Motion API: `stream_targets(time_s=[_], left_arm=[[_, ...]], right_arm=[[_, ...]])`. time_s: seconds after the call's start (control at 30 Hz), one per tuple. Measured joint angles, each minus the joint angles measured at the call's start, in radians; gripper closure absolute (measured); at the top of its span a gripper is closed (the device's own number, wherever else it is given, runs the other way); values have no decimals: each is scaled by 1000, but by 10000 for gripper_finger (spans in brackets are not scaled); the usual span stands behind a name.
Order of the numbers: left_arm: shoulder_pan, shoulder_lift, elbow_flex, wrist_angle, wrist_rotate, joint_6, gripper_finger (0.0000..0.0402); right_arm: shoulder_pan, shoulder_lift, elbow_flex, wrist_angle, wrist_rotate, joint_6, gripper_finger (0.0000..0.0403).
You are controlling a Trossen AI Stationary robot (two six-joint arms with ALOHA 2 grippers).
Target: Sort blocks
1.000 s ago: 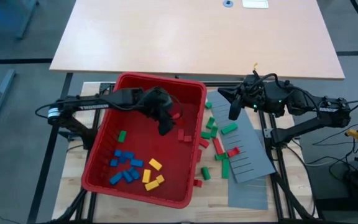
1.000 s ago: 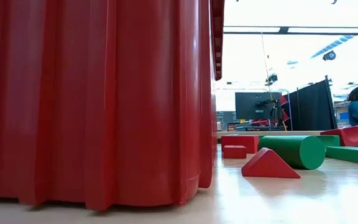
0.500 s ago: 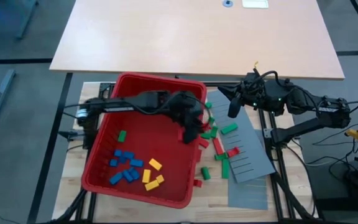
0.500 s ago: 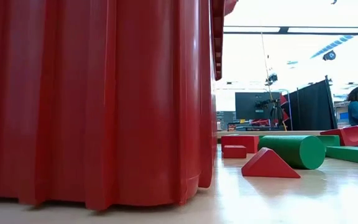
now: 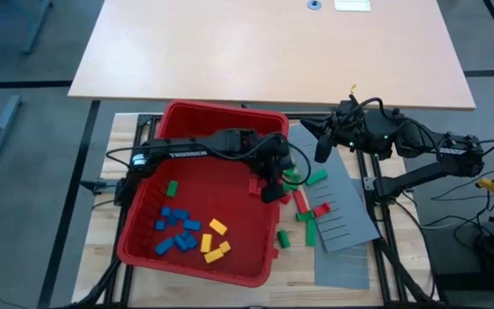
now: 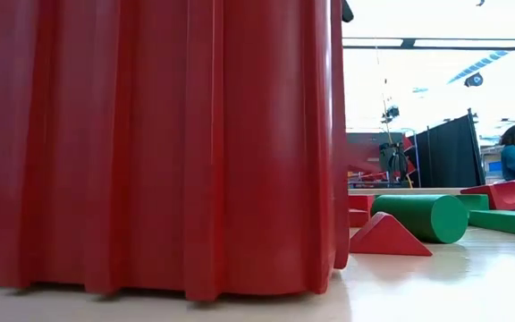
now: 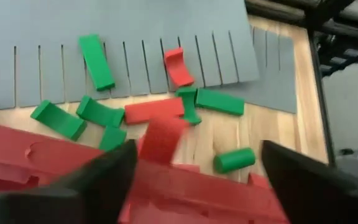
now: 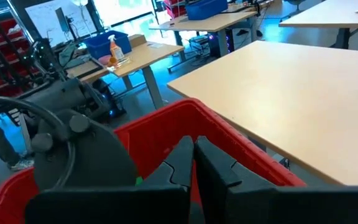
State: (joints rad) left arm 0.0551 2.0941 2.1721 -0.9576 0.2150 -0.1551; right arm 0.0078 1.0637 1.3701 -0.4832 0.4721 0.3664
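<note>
High view, centre of frame: the left gripper [image 5: 274, 182] reaches across the red bin [image 5: 144, 249] to its right-hand rim, where red and green blocks [image 5: 316, 178] lie scattered on the wood and on the grey slotted panel [image 5: 346, 225]; inside the bin, blue blocks [image 5: 173, 230] cluster at lower left, yellow blocks [image 5: 214, 241] sit just beside them, and a single green block [image 5: 171, 188] lies apart above. Left wrist view: the fingers [image 7: 98, 180] stand wide apart over the bin wall, and a red block [image 7: 162, 139] appears between them, though whether it is gripped or merely lies beyond cannot be told. Right of centre in the high view: the right gripper [image 5: 324, 148] hangs over the upper end of the panel; its own wrist view shows the two fingers [image 8: 219, 168] pressed together with nothing between them. Low view: the bin wall fills the left of the frame, with a green cylinder [image 6: 418, 217] and a red wedge [image 6: 387, 236] on the table at right. Risks, as judged: the wide jaws working at the rim may push the bin sideways, or sweep neighbouring blocks into a tighter heap; the crowded red and green pieces invite a pinch on two at once
</note>
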Motion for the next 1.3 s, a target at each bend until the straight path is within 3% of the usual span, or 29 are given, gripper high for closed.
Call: stream_targets(time_s=[0.07,0.13,0.37,0.57,0.83,1.0,1.17,1.3], left_arm=[[1,0,1,-17,-14,15,32],[3,-8,8,-67,-39,28,16],[15,-87,11,-202,-122,46,90],[27,-166,-21,-253,-253,122,118],[66,-250,-253,-246,-256,277,121],[74,-288,-493,-116,-191,350,108],[76,-294,-705,152,-79,352,97],[76,-297,-815,371,-56,347,92]], right_arm=[[0,0,0,-1,0,0,403],[0,0,0,-5,0,0,403],[0,0,0,-11,0,0,403],[0,0,0,-13,0,-2,403],[0,0,0,-15,0,-3,403],[0,0,0,-15,-2,-3,403],[1,0,0,-16,-10,-1,403],[1,0,0,-16,-26,0,403]])
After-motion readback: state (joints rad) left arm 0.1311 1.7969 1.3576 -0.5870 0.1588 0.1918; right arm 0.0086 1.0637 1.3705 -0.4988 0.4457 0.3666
